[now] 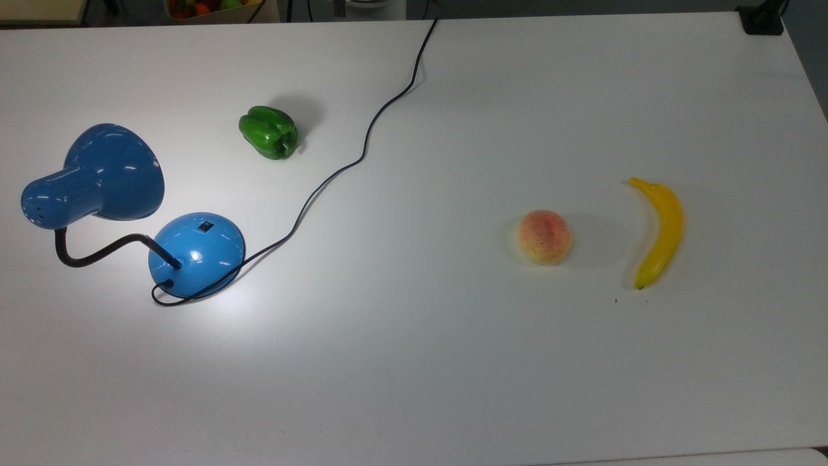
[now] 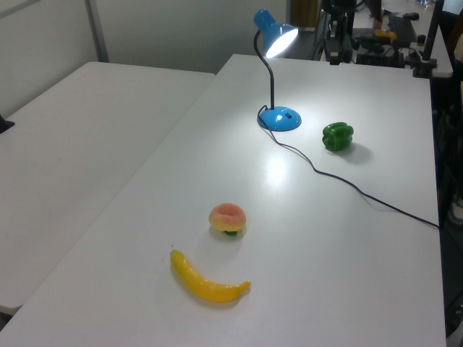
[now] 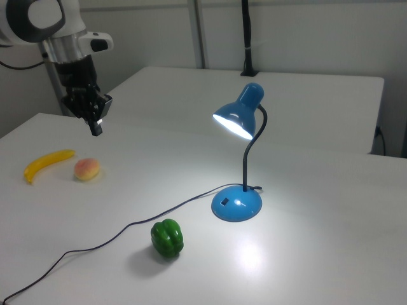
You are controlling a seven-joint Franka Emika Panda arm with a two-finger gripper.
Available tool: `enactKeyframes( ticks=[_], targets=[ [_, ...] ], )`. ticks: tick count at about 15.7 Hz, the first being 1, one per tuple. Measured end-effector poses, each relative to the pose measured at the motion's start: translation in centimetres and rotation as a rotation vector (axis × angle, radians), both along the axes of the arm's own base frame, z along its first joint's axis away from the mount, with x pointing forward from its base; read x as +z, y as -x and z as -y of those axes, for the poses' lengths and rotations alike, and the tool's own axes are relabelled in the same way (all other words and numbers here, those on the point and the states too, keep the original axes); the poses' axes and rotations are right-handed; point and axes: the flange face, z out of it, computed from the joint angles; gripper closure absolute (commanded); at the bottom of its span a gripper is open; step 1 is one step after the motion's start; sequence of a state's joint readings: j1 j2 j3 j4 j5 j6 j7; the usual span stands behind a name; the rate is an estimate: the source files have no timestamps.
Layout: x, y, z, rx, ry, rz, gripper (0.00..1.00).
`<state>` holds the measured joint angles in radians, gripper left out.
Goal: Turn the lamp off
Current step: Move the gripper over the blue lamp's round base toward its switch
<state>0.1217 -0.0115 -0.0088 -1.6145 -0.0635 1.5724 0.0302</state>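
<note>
White table (image 1: 453, 362), lit blue lamp (image 1: 194, 252), green pepper (image 1: 270, 133), peach (image 1: 545, 236), banana (image 1: 660, 232)

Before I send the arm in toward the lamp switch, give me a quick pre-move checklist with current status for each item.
1. Lamp lit, so the task is not yet done: ok, the shade glows and a bright patch lies on the table.
2. Switch exposed on the base: ok, nothing covers it.
3. Gripper away from the lamp: ok, it hangs high above the table.
4. Finger state: nearly closed.
5. Green pepper apart from the base: ok.
6. Cord away from the switch: ok, it leaves the base on the other side.
</note>
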Motion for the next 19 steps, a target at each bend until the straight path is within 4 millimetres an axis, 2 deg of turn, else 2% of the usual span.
enactKeyframes(
  ticks=[5,8,14,19],
  targets=[
    [-0.2,-0.1,0.0,0.0,0.0,-0.003,1.0],
    [-1.2,-0.6,0.3,-0.006,0.003,-0.022,1.0],
    [-6.4,-3.3,3.0,-0.055,0.005,-0.043,1.0],
    [-12.4,-4.7,5.8,-0.142,0.004,-0.019,1.0]
  ],
)
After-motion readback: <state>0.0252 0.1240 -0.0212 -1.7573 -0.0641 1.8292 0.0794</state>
